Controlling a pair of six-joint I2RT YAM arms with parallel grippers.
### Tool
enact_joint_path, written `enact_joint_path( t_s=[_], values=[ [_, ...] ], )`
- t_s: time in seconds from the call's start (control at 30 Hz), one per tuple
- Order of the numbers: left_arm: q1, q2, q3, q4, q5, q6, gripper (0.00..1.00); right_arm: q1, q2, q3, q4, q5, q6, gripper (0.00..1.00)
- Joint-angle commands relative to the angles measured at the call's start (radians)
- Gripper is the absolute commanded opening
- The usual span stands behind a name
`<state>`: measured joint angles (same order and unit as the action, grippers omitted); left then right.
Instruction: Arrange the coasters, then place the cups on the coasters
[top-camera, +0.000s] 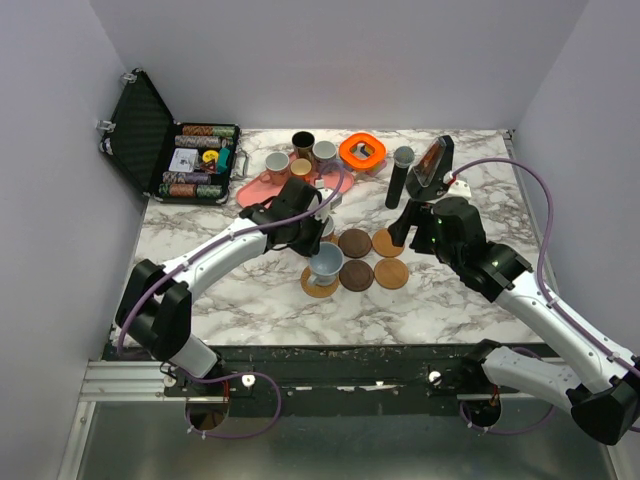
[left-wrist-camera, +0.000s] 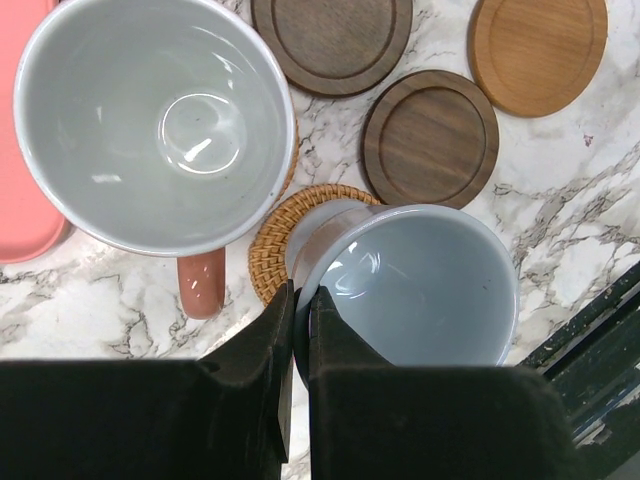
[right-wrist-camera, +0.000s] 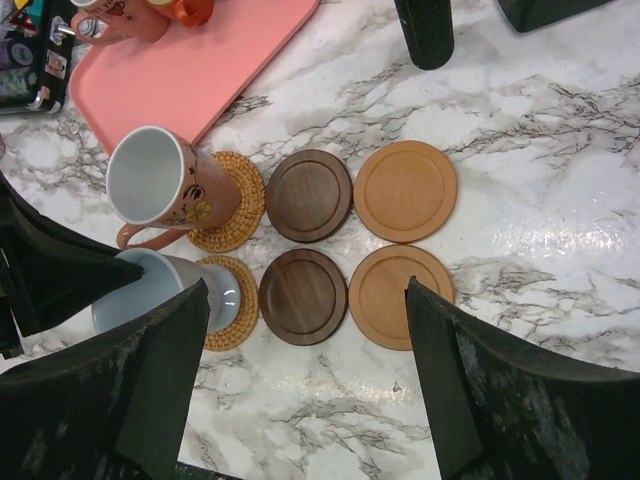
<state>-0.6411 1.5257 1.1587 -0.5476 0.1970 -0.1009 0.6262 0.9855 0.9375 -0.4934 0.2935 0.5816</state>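
My left gripper (left-wrist-camera: 300, 292) is shut on the rim of the pale blue cup (left-wrist-camera: 420, 290). The cup is tilted, with its base at a woven coaster (left-wrist-camera: 268, 250) in the front left spot. Behind it a pinkish-brown cup (right-wrist-camera: 165, 185) stands on a second woven coaster (right-wrist-camera: 240, 205). Two dark brown coasters (right-wrist-camera: 308, 195) (right-wrist-camera: 302, 297) and two tan coasters (right-wrist-camera: 405, 190) (right-wrist-camera: 398, 295) lie bare in a grid to the right. My right gripper (right-wrist-camera: 308, 290) hangs open above them, holding nothing. More cups (top-camera: 277, 165) stand on the pink tray (top-camera: 255, 192).
An open poker chip case (top-camera: 175, 145) sits at the back left. An orange ring-shaped object (top-camera: 362, 150) and a tall black cylinder (top-camera: 401, 175) stand behind the coasters. The table's front edge (top-camera: 350, 345) is some way in front of the front coaster row.
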Motion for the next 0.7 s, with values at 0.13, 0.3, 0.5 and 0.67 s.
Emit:
enact_joint_path(
  t_s=[0.13,0.3,0.5,0.67],
  values=[
    [0.014,0.011,-0.002,0.038,0.033,-0.019,0.00,-0.005,-0.001,-0.022,0.024,-0.010,-0.016,0.87],
    [0.015,0.013,-0.011,0.043,0.033,-0.031,0.00,-0.005,0.002,-0.028,0.023,-0.008,-0.017,0.87],
    [0.015,0.028,-0.014,0.041,0.032,-0.045,0.00,-0.006,0.002,-0.031,0.024,-0.007,-0.017,0.87],
    [0.015,0.028,-0.017,0.040,0.015,-0.049,0.00,-0.005,0.005,-0.029,0.026,-0.010,-0.019,0.87]
  ],
)
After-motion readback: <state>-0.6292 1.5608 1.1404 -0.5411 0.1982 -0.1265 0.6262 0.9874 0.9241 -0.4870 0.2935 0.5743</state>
